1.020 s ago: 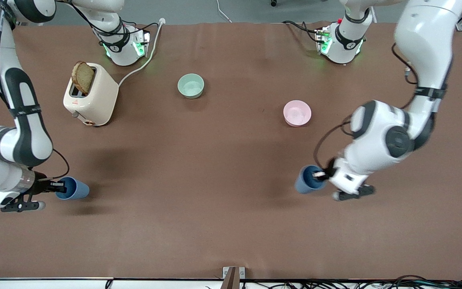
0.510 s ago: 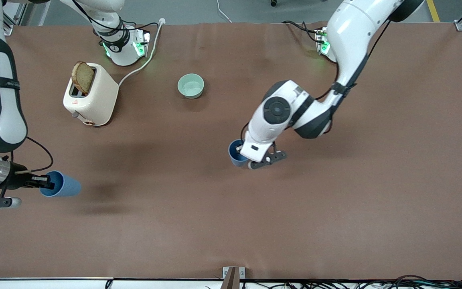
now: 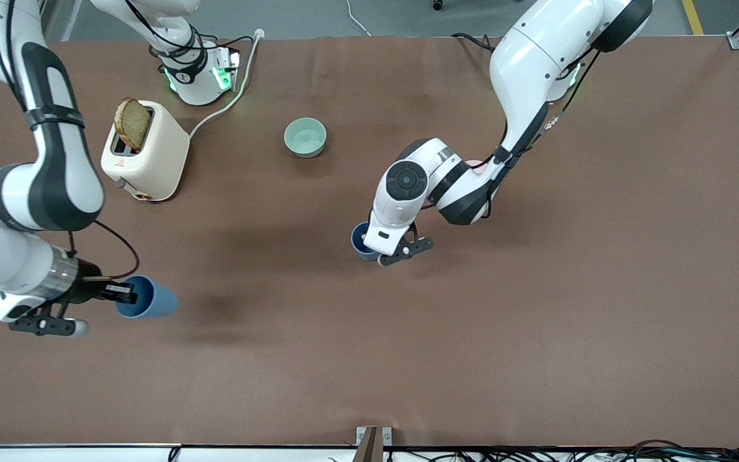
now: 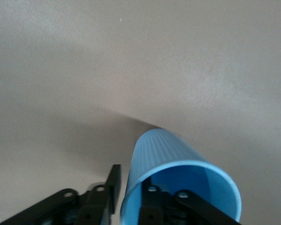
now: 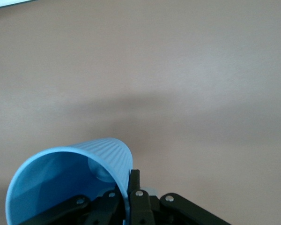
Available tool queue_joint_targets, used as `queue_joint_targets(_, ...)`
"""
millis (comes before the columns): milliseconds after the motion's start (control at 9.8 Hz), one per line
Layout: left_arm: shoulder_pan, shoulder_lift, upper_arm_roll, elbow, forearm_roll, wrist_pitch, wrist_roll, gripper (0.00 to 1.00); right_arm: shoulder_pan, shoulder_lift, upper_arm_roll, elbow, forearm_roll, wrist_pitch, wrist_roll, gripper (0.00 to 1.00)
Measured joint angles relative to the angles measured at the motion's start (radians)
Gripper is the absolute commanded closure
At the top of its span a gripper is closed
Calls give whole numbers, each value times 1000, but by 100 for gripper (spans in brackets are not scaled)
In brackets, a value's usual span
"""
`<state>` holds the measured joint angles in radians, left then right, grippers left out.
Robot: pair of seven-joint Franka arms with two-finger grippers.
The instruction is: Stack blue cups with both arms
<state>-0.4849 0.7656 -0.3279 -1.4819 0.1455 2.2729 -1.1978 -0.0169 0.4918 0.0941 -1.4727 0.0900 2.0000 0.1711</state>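
Since the earlier frame, both arms have carried their loads toward the table's middle. The left gripper is letting go of one blue cup on the bare brown table, nearer the camera than the pale green bowl. The right gripper pinches the second blue cup at its rim, tilted sideways, nearer the camera than the toaster.

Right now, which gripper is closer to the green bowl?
Left. The left gripper, letting go of a blue cup, is over mid-table near the green bowl; the right gripper, holding its cup, is much farther away.
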Motion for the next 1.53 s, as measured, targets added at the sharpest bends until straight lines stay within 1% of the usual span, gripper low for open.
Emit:
queue_joint_targets(102,2,-9,3,26,0,-13,0,0,42,-1,1,2,0,1,71,99)
queue_joint_targets(204,9,-33,5,61,1,-77,0,0,92,-4,2,10,1,1,152,99)
queue_joint_targets(306,21,-85,7,100,1,-173,0,0,151,-13,3,15,1,0,240,99)
queue_joint_targets(408,46,-169,7,131,2,-267,0,0,213,-22,5,16,2,-1,330,99)
queue_joint_targets(612,109,-385,18,150,27,-434,35,0,356,-30,7,20,2,-1,507,99)
queue_joint_targets(714,150,-482,35,150,38,-505,123,0,431,-31,7,19,3,-1,577,99)
queue_joint_targets(816,213,-558,44,146,42,-564,262,0,499,-31,7,19,3,0,633,99)
queue_joint_targets(918,289,-612,48,143,42,-599,408,0,557,-30,6,17,2,5,679,99)
queue_joint_targets(1020,364,-647,49,141,25,-629,521,0,594,-26,4,14,2,14,706,99)
queue_joint_targets(1122,420,-665,50,138,6,-670,607,0,609,-19,3,12,2,18,710,99)
queue_joint_targets(1327,492,-687,52,137,-19,-742,764,0,621,8,2,9,2,50,710,99)
queue_joint_targets(1531,530,-715,53,134,-34,-789,845,0,634,42,1,8,0,75,710,99)
